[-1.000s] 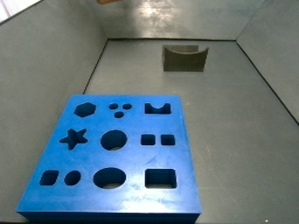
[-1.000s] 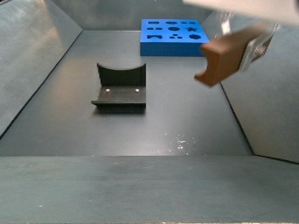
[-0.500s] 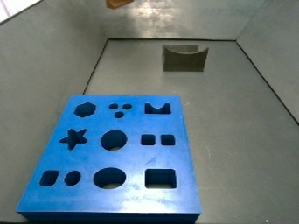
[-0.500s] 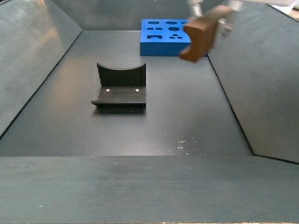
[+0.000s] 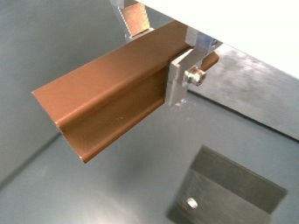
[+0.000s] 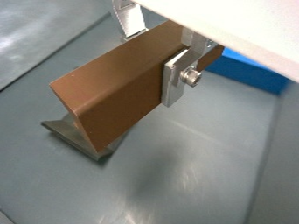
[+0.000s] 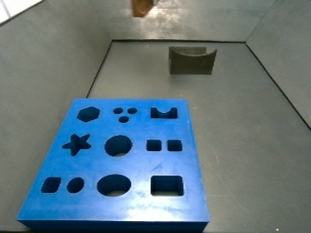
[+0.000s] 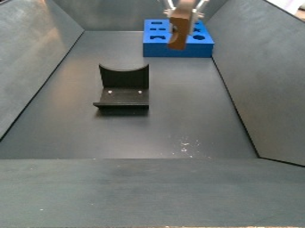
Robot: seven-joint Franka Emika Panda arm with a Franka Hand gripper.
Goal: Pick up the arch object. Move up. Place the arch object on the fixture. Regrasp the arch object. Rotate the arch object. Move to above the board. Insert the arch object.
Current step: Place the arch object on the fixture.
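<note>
While the fixture (image 8: 121, 87) sits bare at left centre of a side view, nothing resting in its scoop, the gripper (image 6: 166, 54) hangs high toward the far end, near the board (image 8: 179, 38) at top centre. Its silver fingers (image 5: 177, 77) pinch the arch object (image 5: 114, 99) across its thickness, the block jutting out long to both sides. Gripped near its middle, it could still pivot between the pads and meet the arch cutout (image 7: 165, 112) crooked, jamming on the rim. All the board's cutouts lie empty.
</note>
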